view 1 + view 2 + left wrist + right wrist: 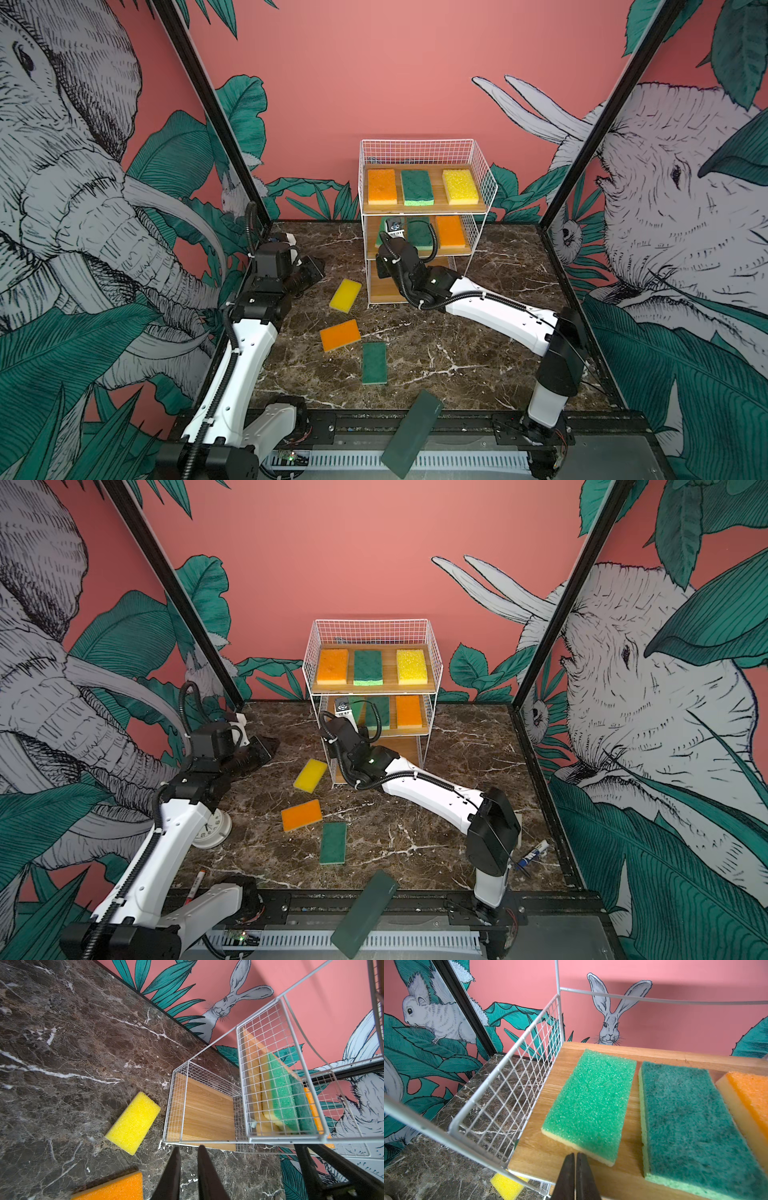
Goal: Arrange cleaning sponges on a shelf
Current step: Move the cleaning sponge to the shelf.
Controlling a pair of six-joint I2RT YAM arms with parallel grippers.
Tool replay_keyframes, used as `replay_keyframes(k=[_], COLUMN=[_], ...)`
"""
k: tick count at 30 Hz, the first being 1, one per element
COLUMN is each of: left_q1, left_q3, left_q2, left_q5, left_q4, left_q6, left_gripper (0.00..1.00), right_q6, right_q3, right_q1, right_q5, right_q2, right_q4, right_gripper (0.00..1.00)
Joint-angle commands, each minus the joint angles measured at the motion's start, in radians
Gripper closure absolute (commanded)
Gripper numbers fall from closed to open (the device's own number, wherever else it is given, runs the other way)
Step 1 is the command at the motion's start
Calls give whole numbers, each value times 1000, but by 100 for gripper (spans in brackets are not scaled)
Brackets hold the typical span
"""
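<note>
Yellow sponge (133,1123) lies on marble table (62,1043) just beside shelf (207,1109) base, left of it, long axis angled toward shelf; left gripper (188,1151) nearer, slightly parted, empty; right gripper (575,1156) shut, empty, over middle board (542,1155)

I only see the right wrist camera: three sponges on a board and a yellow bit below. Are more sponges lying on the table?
Observer: Yes, an orange sponge and a dark green sponge lie in front of the shelf.
Operator: Is the top board full?
Observer: The top board carries an orange pad, a green pad and a yellow pad.
Operator: And the bottom one?
Observer: The bottom board holds no sponge.
</note>
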Motion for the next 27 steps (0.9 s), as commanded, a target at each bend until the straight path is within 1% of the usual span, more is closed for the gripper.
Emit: replay_keyframes(k=[1,8,18,22,27], left_q1=[5,5,4,5,4], left_q3=[-21,-48,-56,-62,-70], left_q2=[-30,-32,-35,-33,-32], left_q5=[7,22,22,26,31], left_q4=[26,56,55,59,64], left_q6=[-12,-38,-43,-46,-49], left_gripper=[82,82,83,84,84], right_q6=[-21,-18,29,45,49], right_q3=[4,2,36,31,50], right_q1=[5,4,-10,-17,-22], right_q5=[12,35,68,60,5], right_q2=[-13,15,72,71,70], right_q4=[116,169,152,150,92], right_gripper=[91,90,89,89,90])
